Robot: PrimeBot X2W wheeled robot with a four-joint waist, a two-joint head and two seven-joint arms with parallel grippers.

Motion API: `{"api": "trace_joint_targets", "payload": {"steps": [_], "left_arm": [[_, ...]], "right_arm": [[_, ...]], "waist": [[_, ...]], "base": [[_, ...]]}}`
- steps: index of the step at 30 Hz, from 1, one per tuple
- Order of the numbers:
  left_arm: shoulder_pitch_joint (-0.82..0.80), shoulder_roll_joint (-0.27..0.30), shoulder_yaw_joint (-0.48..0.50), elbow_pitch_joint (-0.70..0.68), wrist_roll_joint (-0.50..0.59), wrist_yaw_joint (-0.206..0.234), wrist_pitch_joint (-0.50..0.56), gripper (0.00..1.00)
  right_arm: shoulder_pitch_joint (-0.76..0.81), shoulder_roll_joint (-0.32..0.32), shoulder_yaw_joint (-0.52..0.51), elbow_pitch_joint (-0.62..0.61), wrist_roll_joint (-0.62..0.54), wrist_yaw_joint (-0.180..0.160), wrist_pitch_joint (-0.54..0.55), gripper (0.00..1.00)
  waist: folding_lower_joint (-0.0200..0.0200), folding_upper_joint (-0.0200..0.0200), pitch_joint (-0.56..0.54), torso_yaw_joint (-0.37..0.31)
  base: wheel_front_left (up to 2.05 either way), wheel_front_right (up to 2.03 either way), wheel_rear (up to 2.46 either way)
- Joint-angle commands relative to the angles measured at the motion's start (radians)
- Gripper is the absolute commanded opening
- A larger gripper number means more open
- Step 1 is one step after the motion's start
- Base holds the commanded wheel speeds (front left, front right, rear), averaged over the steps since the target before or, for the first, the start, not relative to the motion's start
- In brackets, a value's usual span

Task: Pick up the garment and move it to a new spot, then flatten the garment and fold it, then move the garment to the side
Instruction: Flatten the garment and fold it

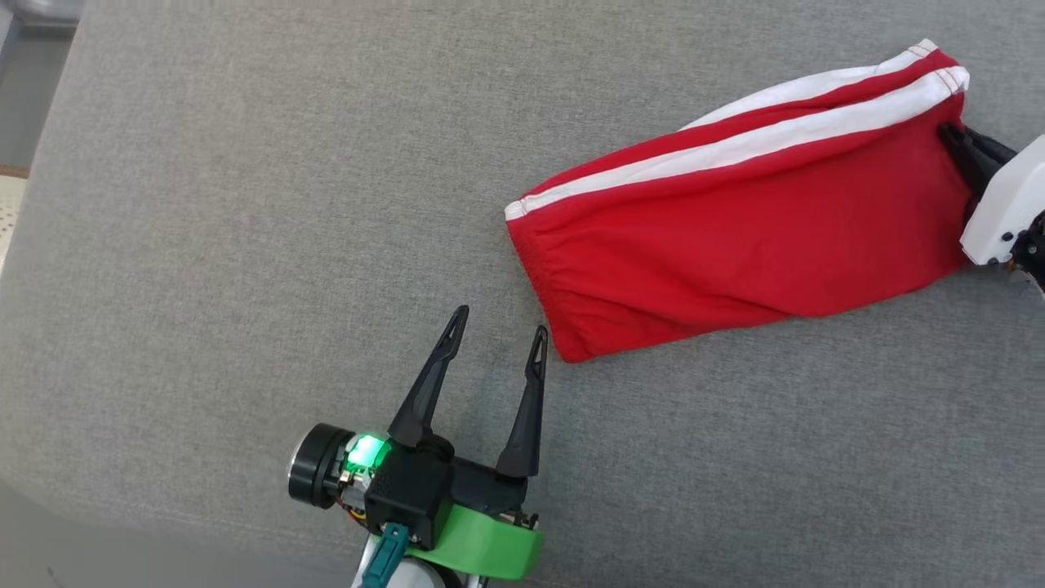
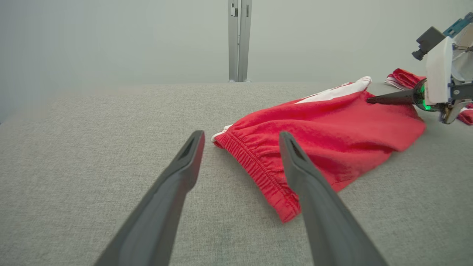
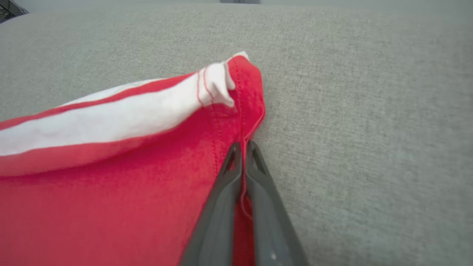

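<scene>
Grey fabric surface (image 1: 204, 245) carries red garment (image 1: 735, 220); right gripper (image 3: 242, 145) pinches its hem (image 3: 244, 122), left gripper (image 1: 502, 321) spread wide near the elastic waistband (image 1: 543, 278).

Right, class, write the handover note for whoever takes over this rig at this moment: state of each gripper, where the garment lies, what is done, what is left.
Right gripper: shut on the leg hem of the red shorts.
Left gripper: open, holding nothing, beside the waistband corner, not touching.
Shorts: lying fairly flat on the grey cloth surface, white stripes along the far edge.
Done: hem gripped.
To do: likely fold the hem end over toward the waistband, then set aside.
</scene>
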Motion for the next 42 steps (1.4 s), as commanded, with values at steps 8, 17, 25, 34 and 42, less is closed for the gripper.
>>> {"api": "trace_joint_targets", "payload": {"steps": [8,17,25,34,42], "left_arm": [[0.012,0.001,0.041,0.01,0.035,-0.028,-0.003,1.0],[0.024,0.001,0.072,0.022,0.059,-0.056,-0.003,1.0],[0.041,0.001,0.081,0.03,0.062,-0.066,-0.003,1.0],[0.078,0.001,0.083,0.03,0.043,-0.058,-0.003,1.0],[0.097,0.001,0.076,0.028,0.038,-0.065,-0.003,1.0]], "right_arm": [[0.06,-0.05,0.041,-0.016,0.033,-0.002,-0.078,0.0],[0.079,-0.071,0.074,-0.013,0.04,-0.002,-0.135,0.0],[0.036,-0.057,0.117,-0.041,-0.008,-0.002,-0.155,0.0],[-0.014,-0.019,0.157,-0.138,-0.067,-0.002,-0.116,0.0],[-0.025,0.081,0.153,-0.223,-0.071,-0.002,-0.083,0.0]], "waist": [[-0.0001,0.0,-0.084,-0.168],[-0.0001,0.0,-0.111,-0.24],[-0.0001,0.0,-0.152,-0.237],[-0.0001,0.0,-0.223,-0.213],[-0.0001,0.0,-0.254,-0.189]], "base": [[0.0,0.0,0.0],[0.0,0.0,0.0],[0.0,0.0,0.0],[0.0,0.0,0.0],[0.0,0.0,0.0]]}}
